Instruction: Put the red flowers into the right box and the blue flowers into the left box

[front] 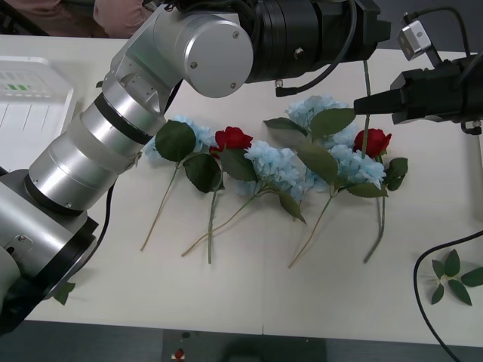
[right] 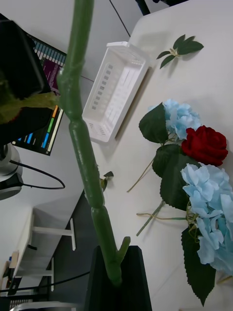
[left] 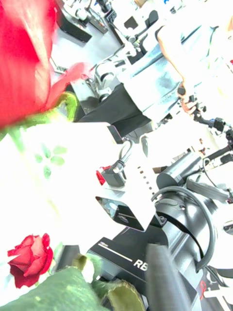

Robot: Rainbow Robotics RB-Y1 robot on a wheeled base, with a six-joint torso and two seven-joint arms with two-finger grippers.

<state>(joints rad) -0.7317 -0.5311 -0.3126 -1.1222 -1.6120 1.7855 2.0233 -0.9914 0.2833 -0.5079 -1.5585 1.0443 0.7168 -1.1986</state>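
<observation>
White tabletop below, my right gripper (front: pixel 363 104) pinches a red flower's stem (front: pixel 366 81) aloft beside my left arm (front: pixel 189 53), so I'd carry it rightward slowly, keeping the stem clear.

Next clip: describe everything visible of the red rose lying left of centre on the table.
The red rose has a small, tight deep-red head that looks like fabric, a long thin green stem and a dark green leaf. It lies flat on the white table, head away from the robot and stem toward the near edge. Its leaf overlaps a blue flower beside it. Nothing grips it.
</observation>
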